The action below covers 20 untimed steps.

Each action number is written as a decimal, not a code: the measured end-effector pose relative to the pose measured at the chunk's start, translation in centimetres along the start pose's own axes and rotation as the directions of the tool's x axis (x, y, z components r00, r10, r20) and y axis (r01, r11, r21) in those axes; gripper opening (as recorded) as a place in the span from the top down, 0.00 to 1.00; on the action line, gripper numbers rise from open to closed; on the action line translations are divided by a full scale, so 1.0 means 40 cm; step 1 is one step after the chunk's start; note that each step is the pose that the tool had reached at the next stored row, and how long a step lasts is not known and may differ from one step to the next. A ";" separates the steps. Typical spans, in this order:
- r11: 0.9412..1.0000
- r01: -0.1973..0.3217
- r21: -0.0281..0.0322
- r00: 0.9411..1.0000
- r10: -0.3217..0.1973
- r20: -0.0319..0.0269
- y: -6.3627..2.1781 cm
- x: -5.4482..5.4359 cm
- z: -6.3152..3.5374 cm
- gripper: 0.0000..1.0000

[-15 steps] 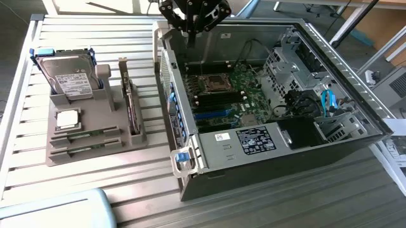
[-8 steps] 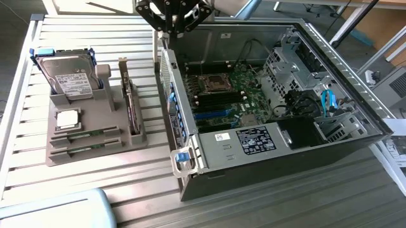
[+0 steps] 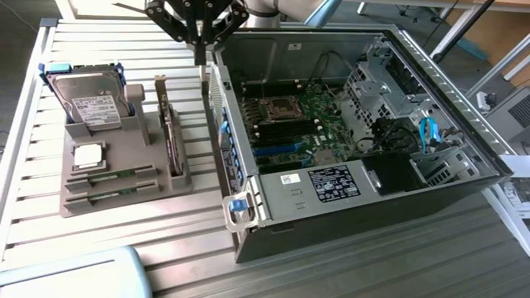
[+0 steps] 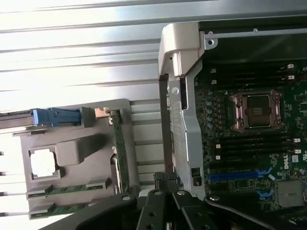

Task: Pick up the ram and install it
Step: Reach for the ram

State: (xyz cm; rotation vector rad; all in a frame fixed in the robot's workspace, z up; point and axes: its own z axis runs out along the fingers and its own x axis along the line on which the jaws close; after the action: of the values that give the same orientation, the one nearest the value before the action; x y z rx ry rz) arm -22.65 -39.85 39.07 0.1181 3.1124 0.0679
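Lab workbench, open computer case (image 3: pixel 348 217) on slatted metal table (image 3: pixel 166 239), grey parts holder (image 3: pixel 124 155)

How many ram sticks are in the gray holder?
2. Both sit in slots of the gray holder: one ram stick just beside the square silver chip, the other ram stick at the holder's outer edge. More may be hidden inside the case.

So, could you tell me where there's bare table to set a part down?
Bare slats: between the holder and the pale box, and past the holder's drive end. The strip between holder and case is tight; the hand hangs over it.
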 end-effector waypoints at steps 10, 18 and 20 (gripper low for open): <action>1.000 0.000 0.000 1.000 0.000 0.000 -0.011 0.150 0.000 0.89; 1.000 0.000 0.000 1.000 0.000 0.000 -0.020 0.259 -0.001 0.89; 1.000 0.000 0.000 1.000 0.000 0.000 -0.022 0.289 0.000 0.89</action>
State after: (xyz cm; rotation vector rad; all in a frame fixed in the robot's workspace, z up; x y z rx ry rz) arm -34.24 -39.84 38.76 0.1181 3.1125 0.0677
